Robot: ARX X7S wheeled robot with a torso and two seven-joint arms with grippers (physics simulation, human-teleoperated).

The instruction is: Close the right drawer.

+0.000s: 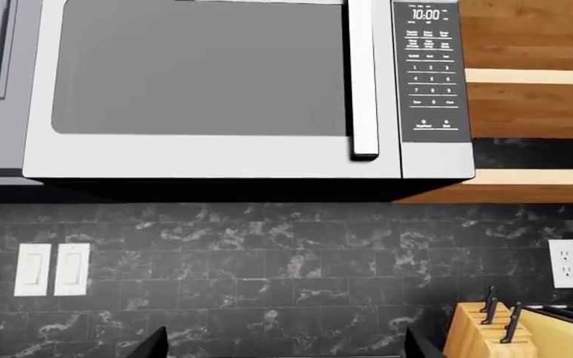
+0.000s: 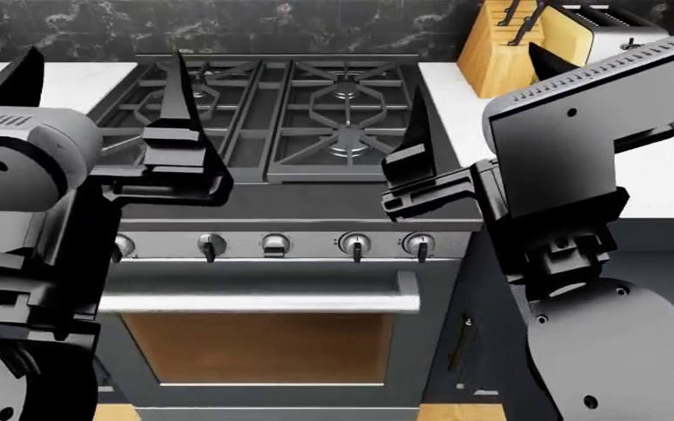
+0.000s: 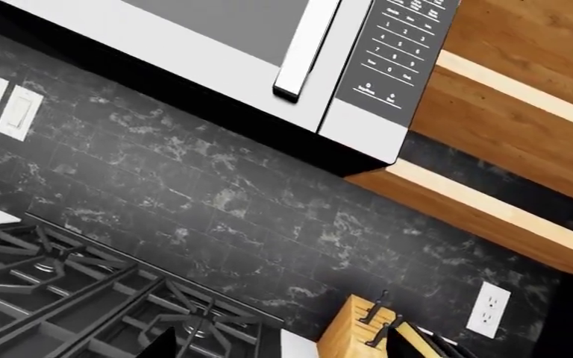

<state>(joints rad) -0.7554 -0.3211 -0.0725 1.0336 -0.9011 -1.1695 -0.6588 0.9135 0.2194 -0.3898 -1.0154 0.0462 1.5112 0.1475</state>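
Both arms up over the stove [image 2: 278, 114], nothing held. Left gripper [image 2: 103, 83] with fingers [image 2: 176, 88] spread wide, empty. Right gripper [image 2: 477, 96] raised too, fingers apart, empty. Right drawer [image 2: 460, 346] low beside the oven [image 2: 255, 342], brass handle just visible, mostly hidden behind the right arm. Microwave [image 1: 236, 89] overhead, knife block [image 2: 504, 48] on the counter [image 2: 665, 175].

matte black boxy arm links – left arm [image 2: 32, 263], right arm [image 2: 571, 246], rounded grey joint housings, small round screw heads on the covers, ribbed vent strip along the right forearm edge, tall tapered black fingers [image 2: 179, 88] – glossy faceted brackets
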